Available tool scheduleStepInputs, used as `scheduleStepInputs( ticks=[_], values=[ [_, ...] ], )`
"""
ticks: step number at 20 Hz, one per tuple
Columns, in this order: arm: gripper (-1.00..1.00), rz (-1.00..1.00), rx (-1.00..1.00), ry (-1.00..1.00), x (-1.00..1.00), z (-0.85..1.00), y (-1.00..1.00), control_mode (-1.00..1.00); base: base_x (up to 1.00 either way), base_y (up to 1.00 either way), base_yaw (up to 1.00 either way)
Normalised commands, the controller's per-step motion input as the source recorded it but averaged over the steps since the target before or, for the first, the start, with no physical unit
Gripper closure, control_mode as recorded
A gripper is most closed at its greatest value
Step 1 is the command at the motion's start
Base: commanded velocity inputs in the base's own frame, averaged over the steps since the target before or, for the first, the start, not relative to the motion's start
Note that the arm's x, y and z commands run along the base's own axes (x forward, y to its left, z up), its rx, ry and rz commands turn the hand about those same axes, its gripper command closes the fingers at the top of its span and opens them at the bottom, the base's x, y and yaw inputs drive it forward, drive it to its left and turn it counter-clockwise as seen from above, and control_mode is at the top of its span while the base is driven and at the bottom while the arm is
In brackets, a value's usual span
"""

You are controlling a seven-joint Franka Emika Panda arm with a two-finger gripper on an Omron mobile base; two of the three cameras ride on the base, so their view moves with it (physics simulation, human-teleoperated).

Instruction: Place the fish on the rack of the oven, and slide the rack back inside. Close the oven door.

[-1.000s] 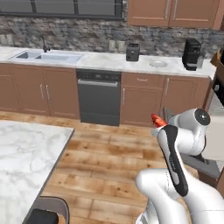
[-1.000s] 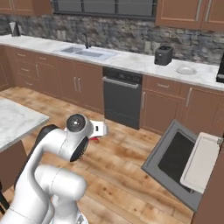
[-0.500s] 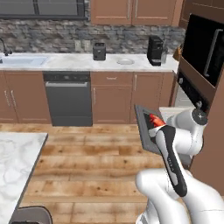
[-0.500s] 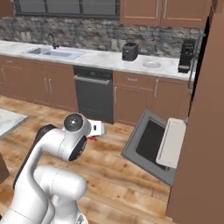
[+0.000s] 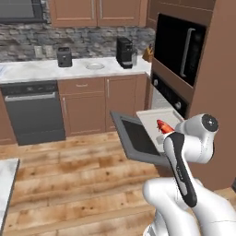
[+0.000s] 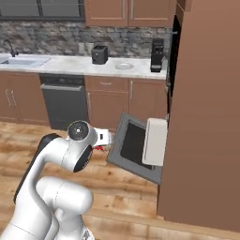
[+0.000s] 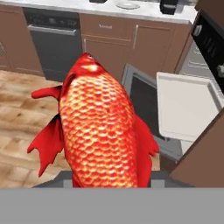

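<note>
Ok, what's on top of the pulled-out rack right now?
Nothing: the rack looks bare above the open oven door. The fish doesn't hide its near-left corner in the hand view.

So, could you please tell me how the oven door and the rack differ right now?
The oven door is a grey frame around dark glass, dropped open; the rack is a plain light-grey sheet, pulled out above it. The door reaches farther into the room than the rack. Both lie roughly flat, and neither holds anything.
</note>
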Motion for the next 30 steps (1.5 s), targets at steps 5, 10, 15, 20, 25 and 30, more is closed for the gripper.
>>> scheduleStepInputs(
  ticks=[5, 10, 15, 20, 25, 30],
  values=[
    [1.0, 0.0, 0.0, 0.0, 0.0, 0.0, 0.0, 1.0, 0.27, -0.16, -0.38],
    [1.0, 0.0, 0.0, 0.0, 0.0, 0.0, 0.0, 1.0, 0.51, -0.03, -0.35],
    [1.0, 0.0, 0.0, 0.0, 0.0, 0.0, 0.0, 1.0, 0.74, 0.0, -0.29],
    [1.0, 0.0, 0.0, 0.0, 0.0, 0.0, 0.0, 1.0, 0.73, 0.13, -0.27],
    [1.0, 0.0, 0.0, 0.0, 0.0, 0.0, 0.0, 1.0, 0.65, 0.38, -0.2],
    [1.0, 0.0, 0.0, 0.0, 0.0, 0.0, 0.0, 1.0, 0.54, 0.46, -0.14]
  ],
)
